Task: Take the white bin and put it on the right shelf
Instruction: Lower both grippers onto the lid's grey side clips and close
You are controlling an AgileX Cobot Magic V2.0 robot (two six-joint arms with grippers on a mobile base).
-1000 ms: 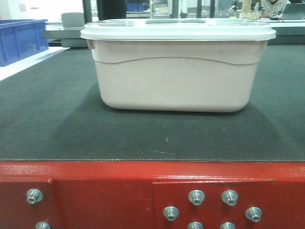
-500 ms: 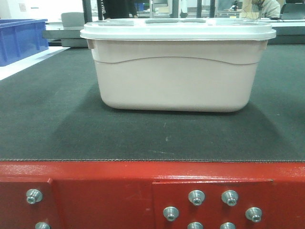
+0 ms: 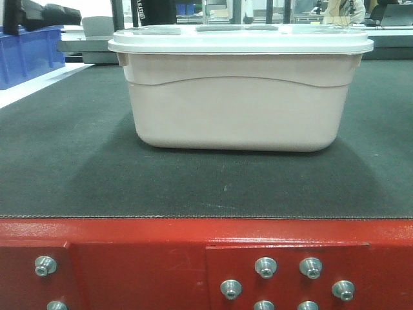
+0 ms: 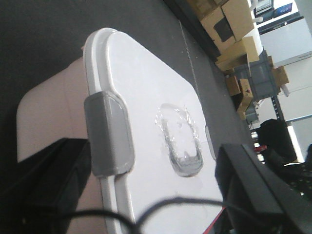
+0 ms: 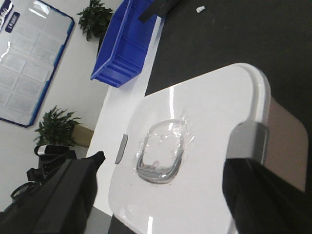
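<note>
The left pincer [image 4: 146, 151] and right pincer [image 5: 165, 163] gaped wide above opposite ends of the white bin [image 3: 235, 103] (long axis between them).

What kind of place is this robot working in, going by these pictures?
Probably a warehouse or industrial test lab: stacked cardboard boxes, a blue plastic bin, and the white bin sitting on a red-framed bolted table with a dark mat.

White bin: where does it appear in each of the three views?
Front view: the bin stands at the centre on the dark mat.
Left wrist view: the bin fills the middle, seen from above.
Right wrist view: the bin fills the centre and right.
Shared landmark: the dark mat under it.
</note>
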